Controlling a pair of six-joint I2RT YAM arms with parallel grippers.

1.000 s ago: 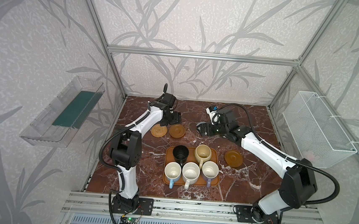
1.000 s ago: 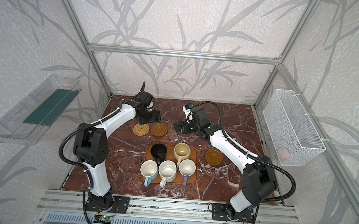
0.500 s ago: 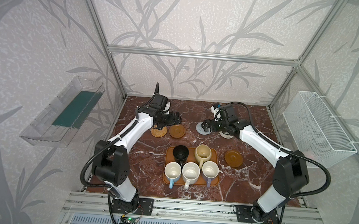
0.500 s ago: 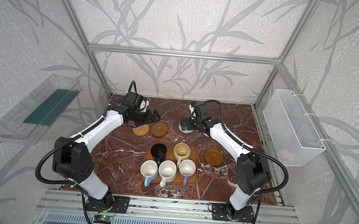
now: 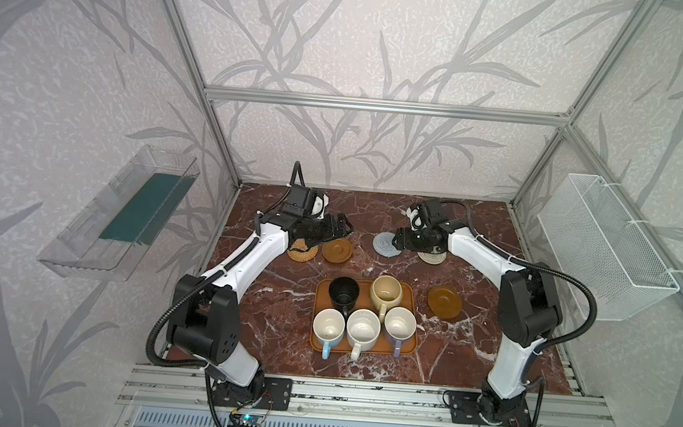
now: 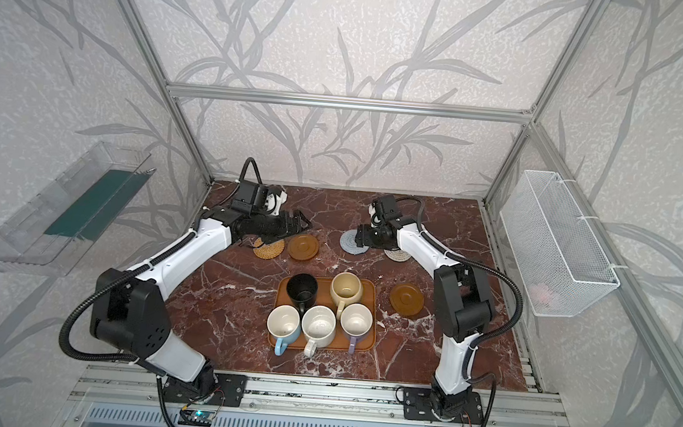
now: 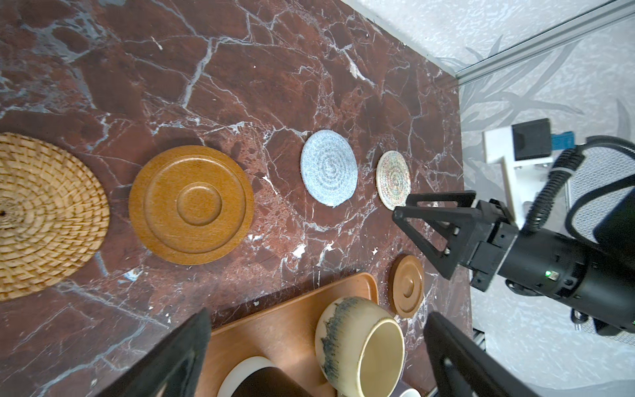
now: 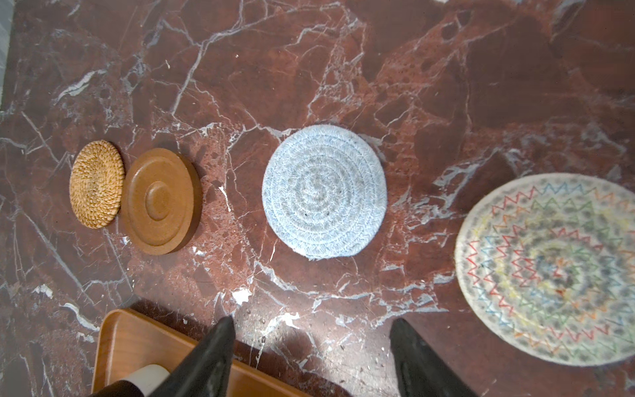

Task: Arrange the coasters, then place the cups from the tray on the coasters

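Five coasters lie on the marble in both top views: rattan [image 5: 302, 250], brown [image 5: 336, 250], blue-grey rope [image 5: 386, 243], cream rope [image 5: 431, 256] partly under the right wrist, and a second brown one [image 5: 444, 302] to the right of the tray [image 5: 409, 298]. On the tray stand the black [image 5: 343, 292], cream-yellow [image 5: 386, 293], light blue [image 5: 328, 326], speckled white [image 5: 363, 329] and lavender [image 5: 399, 327] cups. My left gripper [image 5: 345, 227] hovers open just behind the first brown coaster. Beside the blue-grey coaster [image 8: 324, 192], my right gripper [image 8: 312, 323] is open and empty.
A clear plastic bin [image 5: 123, 214] hangs on the left wall and a white wire basket [image 5: 604, 247] on the right wall. Aluminium frame posts stand at the back corners. Bare marble [image 5: 283, 301] lies to the left of the tray.
My right gripper has drawn back to the right off the blue-grey coaster, its jaws narrower. The left gripper has risen and still hovers by the rattan and first brown coasters.
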